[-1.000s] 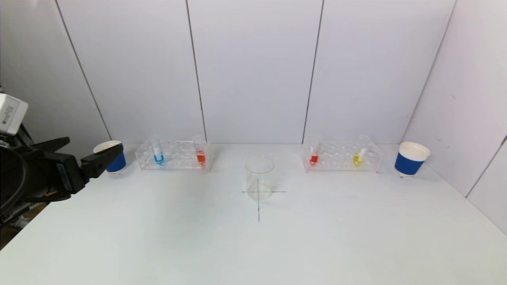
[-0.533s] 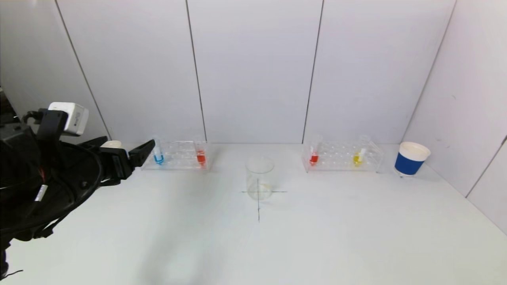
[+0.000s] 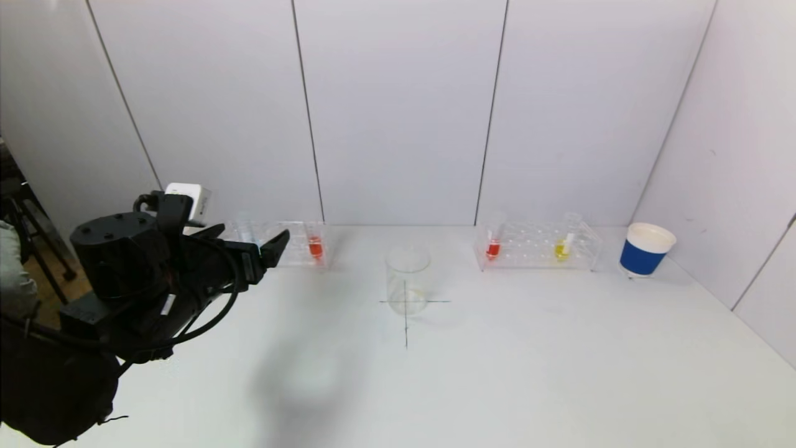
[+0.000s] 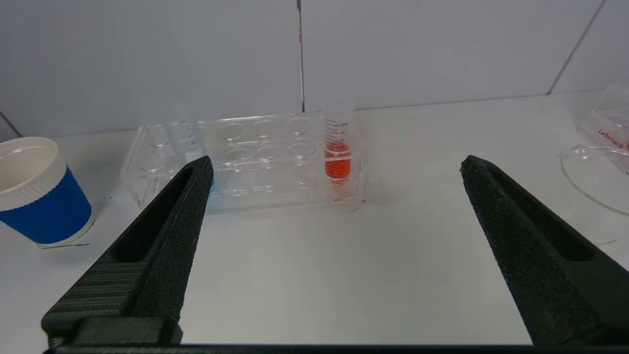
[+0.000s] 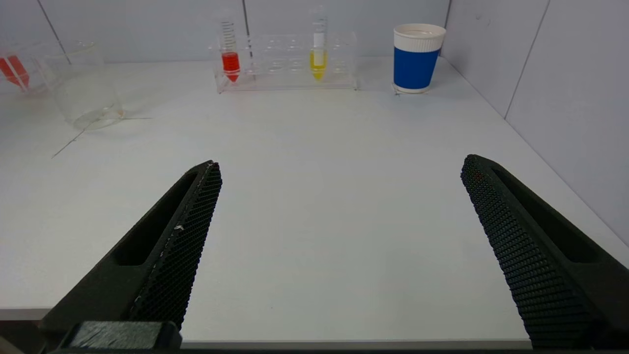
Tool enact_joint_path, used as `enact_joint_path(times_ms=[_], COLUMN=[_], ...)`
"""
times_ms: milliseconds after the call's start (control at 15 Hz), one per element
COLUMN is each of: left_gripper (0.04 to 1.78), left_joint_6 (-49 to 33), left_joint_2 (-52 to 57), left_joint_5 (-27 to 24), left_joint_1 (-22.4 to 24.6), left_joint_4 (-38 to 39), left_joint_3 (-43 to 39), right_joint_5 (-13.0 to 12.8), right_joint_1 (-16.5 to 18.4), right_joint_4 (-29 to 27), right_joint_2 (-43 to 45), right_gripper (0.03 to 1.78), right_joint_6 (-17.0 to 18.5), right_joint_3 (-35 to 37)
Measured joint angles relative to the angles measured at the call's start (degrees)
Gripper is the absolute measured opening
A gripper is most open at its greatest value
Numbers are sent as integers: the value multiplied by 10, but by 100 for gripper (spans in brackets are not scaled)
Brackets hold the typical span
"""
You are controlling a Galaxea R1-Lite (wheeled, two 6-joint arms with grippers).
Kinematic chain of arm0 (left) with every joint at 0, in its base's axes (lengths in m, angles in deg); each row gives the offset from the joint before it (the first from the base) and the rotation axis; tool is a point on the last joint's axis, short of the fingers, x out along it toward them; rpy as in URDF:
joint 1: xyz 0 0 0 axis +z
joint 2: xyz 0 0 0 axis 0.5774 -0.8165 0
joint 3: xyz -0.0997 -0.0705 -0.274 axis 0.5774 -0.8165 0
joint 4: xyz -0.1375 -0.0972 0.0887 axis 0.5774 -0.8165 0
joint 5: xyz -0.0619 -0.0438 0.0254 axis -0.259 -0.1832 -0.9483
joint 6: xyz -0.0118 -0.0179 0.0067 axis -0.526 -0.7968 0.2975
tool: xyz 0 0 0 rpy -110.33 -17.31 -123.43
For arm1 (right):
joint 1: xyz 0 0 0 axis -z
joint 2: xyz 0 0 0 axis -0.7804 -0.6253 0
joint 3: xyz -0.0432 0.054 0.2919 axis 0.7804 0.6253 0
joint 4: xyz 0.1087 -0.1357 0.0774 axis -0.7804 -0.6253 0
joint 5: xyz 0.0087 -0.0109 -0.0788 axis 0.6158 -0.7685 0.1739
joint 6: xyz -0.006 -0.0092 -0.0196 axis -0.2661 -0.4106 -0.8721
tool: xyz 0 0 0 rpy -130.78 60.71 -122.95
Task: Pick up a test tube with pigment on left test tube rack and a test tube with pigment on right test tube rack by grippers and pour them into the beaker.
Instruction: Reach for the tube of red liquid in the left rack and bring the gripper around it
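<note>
The left rack (image 3: 289, 244) holds a red-pigment tube (image 3: 315, 246) and a blue-pigment tube, which my left gripper hides in the head view. My left gripper (image 3: 252, 235) is open and empty, hovering just in front of this rack. In the left wrist view the red tube (image 4: 337, 157) stands between the fingers, farther off, and one finger (image 4: 162, 236) partly covers the blue tube (image 4: 184, 140). The right rack (image 3: 538, 246) holds a red tube (image 3: 493, 247) and a yellow tube (image 3: 562, 247). The clear beaker (image 3: 407, 280) stands at the centre. My right gripper (image 5: 341, 162) is open and empty over the table's front edge.
A blue paper cup (image 3: 645, 250) stands right of the right rack. Another blue cup (image 4: 37, 196) stands left of the left rack, hidden by my arm in the head view. A pencilled cross (image 3: 406, 323) marks the beaker's spot. Wall panels stand close behind the racks.
My left arm has swung right and forward from the table's left edge to the left rack, now covering the left cup and the blue tube. Nothing else moved.
</note>
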Motion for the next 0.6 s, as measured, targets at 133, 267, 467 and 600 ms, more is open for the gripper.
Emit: enact_joint_path(times_ms=[133,267,467,600], left_gripper=[176,176,176,176], left_joint_6=[0,0,0,1], left_joint_2=[-47,-102,-185,-222], left_joint_5=[15,21,24,24], left_joint_1=[-11,-16,-20,-23], left_joint_4=[48,106,163,165], left_joint_3=[5,15,48,76], right_joint_5=[0,0,0,0], right_joint_1=[0,0,0,0], right_joint_4=[0,0,0,0], right_joint_2=[0,0,0,0], right_gripper=[177,177,177,177], right_joint_6=[0,0,0,0], right_joint_3=[0,0,0,0])
